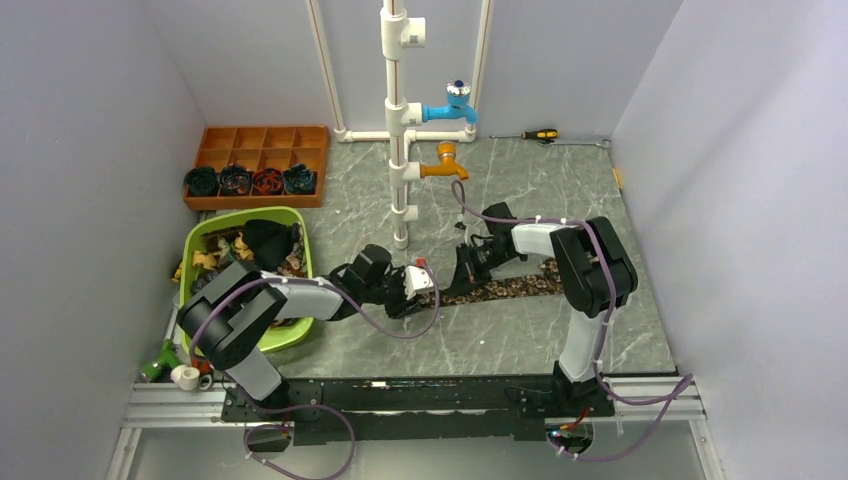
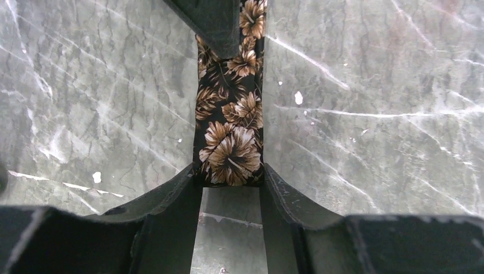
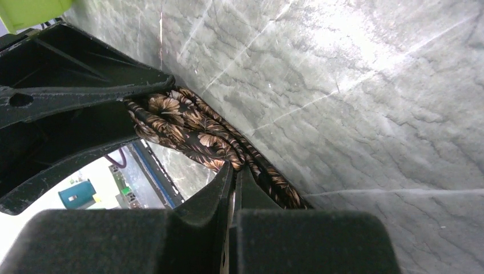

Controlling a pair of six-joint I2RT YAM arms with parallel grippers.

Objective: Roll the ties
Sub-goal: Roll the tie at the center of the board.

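No text, label, brand, number or sign can be read in any view.

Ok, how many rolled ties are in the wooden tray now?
4 rolled ties in the wooden tray, near row: leftmost, second, third, rightmost. None appear hidden.
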